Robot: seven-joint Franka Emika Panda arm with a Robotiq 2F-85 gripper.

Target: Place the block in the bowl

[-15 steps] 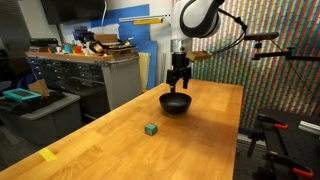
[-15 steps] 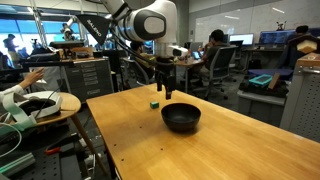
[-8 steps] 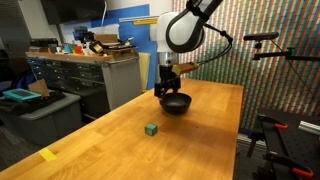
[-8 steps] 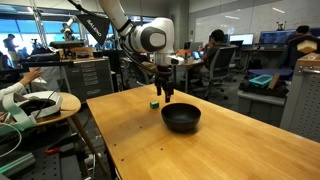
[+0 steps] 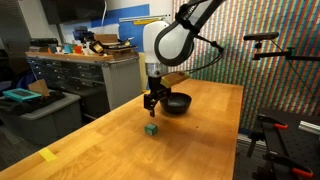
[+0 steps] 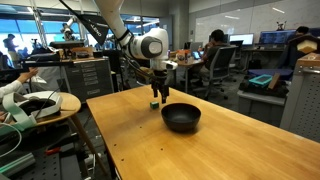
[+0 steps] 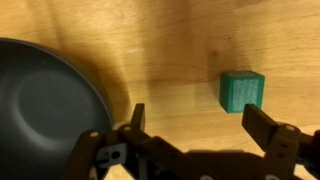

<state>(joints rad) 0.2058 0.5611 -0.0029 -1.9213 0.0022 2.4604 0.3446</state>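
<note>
Leaving the black bowl (image 5: 178,103), we brought the gripper (image 5: 152,104) near the green cube (image 5: 151,129). Jaws stood apart; grasping remained.

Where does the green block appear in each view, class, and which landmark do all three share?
In an exterior view: block just below centre, on the table.
In an exterior view: block near centre, up-left of the bowl.
Wrist view: block right of centre.
Shared landmark: the black bowl.

no readable text in any view, no labels, brands, numbers or signs legible, distant screens and background clutter too blurred
</note>
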